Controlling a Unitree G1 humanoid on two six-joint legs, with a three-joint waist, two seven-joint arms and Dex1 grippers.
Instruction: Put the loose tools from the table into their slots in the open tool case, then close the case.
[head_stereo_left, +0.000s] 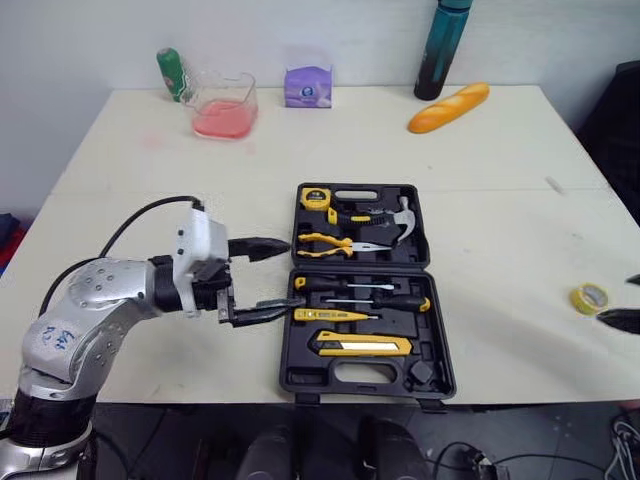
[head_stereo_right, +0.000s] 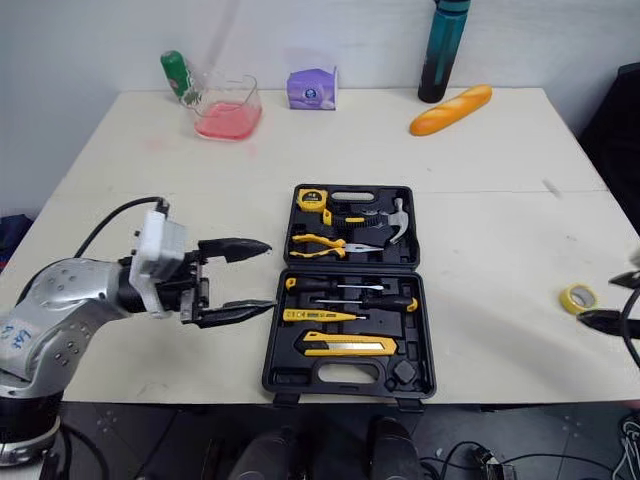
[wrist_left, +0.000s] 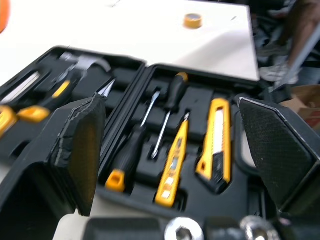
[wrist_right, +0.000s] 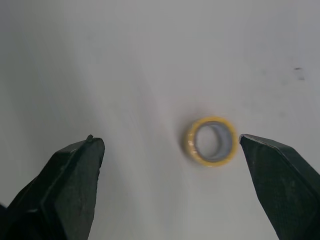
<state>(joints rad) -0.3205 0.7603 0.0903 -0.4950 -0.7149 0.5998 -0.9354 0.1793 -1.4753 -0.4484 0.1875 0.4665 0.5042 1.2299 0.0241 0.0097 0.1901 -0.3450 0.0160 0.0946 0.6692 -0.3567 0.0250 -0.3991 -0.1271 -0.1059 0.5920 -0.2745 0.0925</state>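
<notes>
At table front left: left gripper (head_stereo_left: 288, 276), two black fingers spread wide, holding nothing, tips just beside the left edge of the black plastic tool case (head_stereo_left: 290, 385) at its hinge line. Its silver forearm reaches level across the table front toward the case, with a black cable looped over it.

Centre: case lying open and flat. The lid half holds a yellow tape measure (head_stereo_left: 316, 197), a steel hammer (head_stereo_left: 402, 215) and yellow-handled pliers (head_stereo_left: 330, 243). The base half holds black-handled screwdrivers (head_stereo_left: 360, 290), a yellow tester pen (head_stereo_left: 335, 315) and a yellow utility knife (head_stereo_left: 362, 345).

Right: small yellow tape roll (wrist_right: 211, 141), loose on the table well apart from the case. It lies between the wide-open fingers of the right gripper (wrist_right: 170, 141), nearer one finger and untouched.

Surface: pale cream table top (head_stereo_left: 480, 180). Along its rear edge stand a green bottle (head_stereo_left: 172, 73), a clear tub of pink liquid (head_stereo_left: 224, 105), a purple box (head_stereo_left: 308, 87), a dark teal bottle (head_stereo_left: 440, 50) and an orange bread-shaped object (head_stereo_left: 448, 108). White wall behind.
</notes>
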